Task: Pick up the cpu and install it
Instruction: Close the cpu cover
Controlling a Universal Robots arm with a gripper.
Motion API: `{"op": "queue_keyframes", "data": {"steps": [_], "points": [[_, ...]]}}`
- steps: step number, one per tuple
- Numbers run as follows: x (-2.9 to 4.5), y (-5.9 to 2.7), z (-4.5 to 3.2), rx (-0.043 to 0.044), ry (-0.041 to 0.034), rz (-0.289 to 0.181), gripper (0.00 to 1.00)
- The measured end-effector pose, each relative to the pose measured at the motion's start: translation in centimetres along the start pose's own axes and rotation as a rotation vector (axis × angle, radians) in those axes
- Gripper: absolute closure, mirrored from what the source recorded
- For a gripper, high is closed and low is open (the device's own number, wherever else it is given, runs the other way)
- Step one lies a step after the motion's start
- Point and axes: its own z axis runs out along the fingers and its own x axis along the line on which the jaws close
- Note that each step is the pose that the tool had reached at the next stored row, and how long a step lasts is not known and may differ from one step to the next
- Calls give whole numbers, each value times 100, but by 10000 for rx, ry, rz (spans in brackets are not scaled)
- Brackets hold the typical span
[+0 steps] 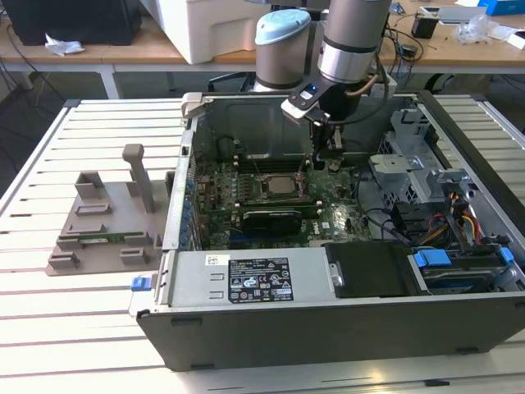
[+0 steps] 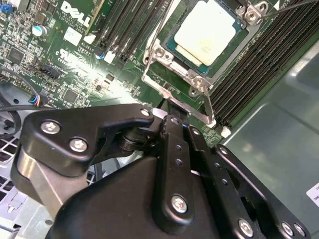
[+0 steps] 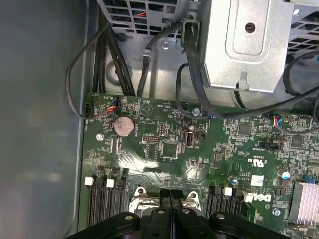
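The cpu (image 1: 284,185), a flat square chip with a silvery metal top, lies in the socket on the green motherboard (image 1: 246,209) inside the open computer case. In the second wrist view the cpu (image 2: 207,31) sits framed by the metal socket bracket (image 2: 174,74). My gripper (image 1: 321,162) hangs just above the board, beside the socket on the exterior view's right. In the first wrist view the gripper (image 3: 171,196) has its two black fingers pressed together over the socket's edge, with nothing visible between them. In the second wrist view the gripper (image 2: 167,113) tip is right at the bracket's corner.
A grey plastic holder block (image 1: 107,222) stands on the slatted table on the exterior view's left. A black expansion card (image 1: 275,217) lies in front of the socket. The drive cage (image 1: 402,176), cables (image 3: 199,84) and case walls (image 1: 184,164) hem in the board.
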Motion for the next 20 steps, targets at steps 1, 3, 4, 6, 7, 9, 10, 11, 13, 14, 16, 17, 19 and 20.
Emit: {"op": "queue_keyframes", "data": {"steps": [1,3,4,6,7,9,10,11,13,14,16,17,19,20], "points": [[1,-7,1,0,0,1,89],[3,-26,2,0,0,1,89],[3,-33,3,0,0,0,89],[5,-50,4,0,0,0,89],[5,-55,4,1,0,1,89],[6,-64,5,0,0,1,89],[6,-68,6,0,0,1,89],[7,-77,6,0,-1,1,89],[9,-94,8,0,0,1,89],[10,-110,9,0,0,1,89],[12,-132,11,0,0,0,89],[13,-142,12,0,0,0,89],[15,-158,13,0,0,1,89],[15,-163,13,0,0,1,89]]}}
